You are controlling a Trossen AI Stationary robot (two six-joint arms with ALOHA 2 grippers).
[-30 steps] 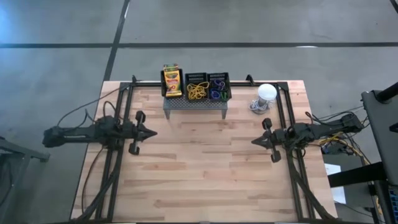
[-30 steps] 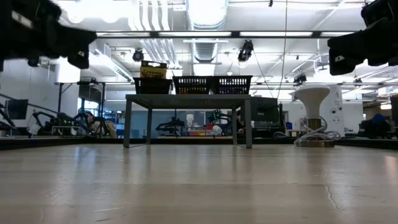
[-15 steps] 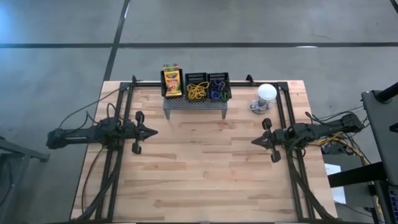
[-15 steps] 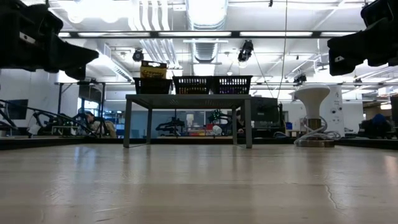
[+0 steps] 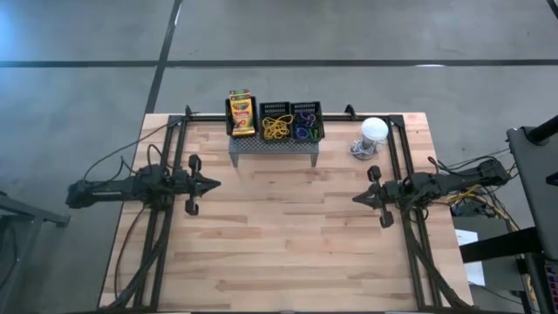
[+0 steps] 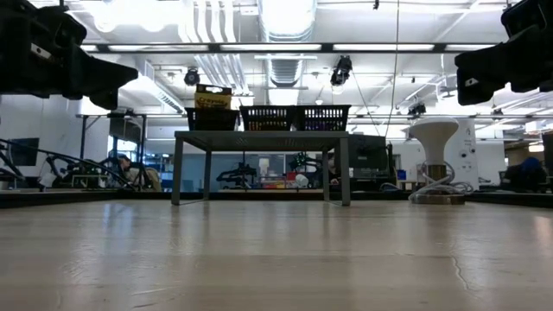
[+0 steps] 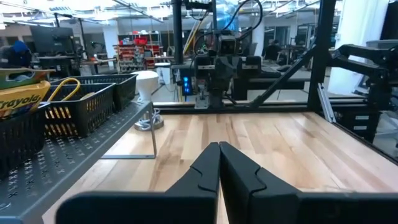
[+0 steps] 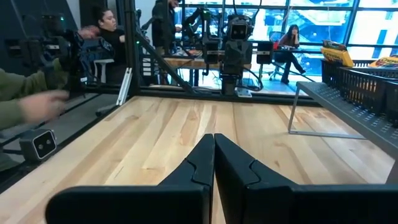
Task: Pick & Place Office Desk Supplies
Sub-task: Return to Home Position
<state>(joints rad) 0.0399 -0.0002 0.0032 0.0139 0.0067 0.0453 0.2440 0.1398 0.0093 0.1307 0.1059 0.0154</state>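
Checking the supplies first, I find three small black mesh bins (image 6: 269, 118) in a row on top of a grey perforated metal stand (image 5: 273, 146). It sits well apart from both grippers, off to the far side of the gap between them and somewhat nearer the left one. The bin on the left gripper's side holds an upright yellow-and-green crayon box (image 5: 241, 112). The middle bin holds thin yellow loops (image 5: 277, 129), and the bin on the right gripper's side holds purple and blue loops (image 5: 304, 133).

My left gripper (image 5: 214, 184) hangs above the pale wooden table (image 5: 279, 244) with its two dark fingers pressed together on nothing, pointing across at the right gripper (image 5: 356, 198). That one faces back at it with its fingers likewise together and empty.

A white flared, lamp-like object (image 5: 373, 130) with a cable stands just beyond the right gripper, beside the stand. Past the table, the right wrist camera catches a person's green sleeve (image 8: 18, 93).
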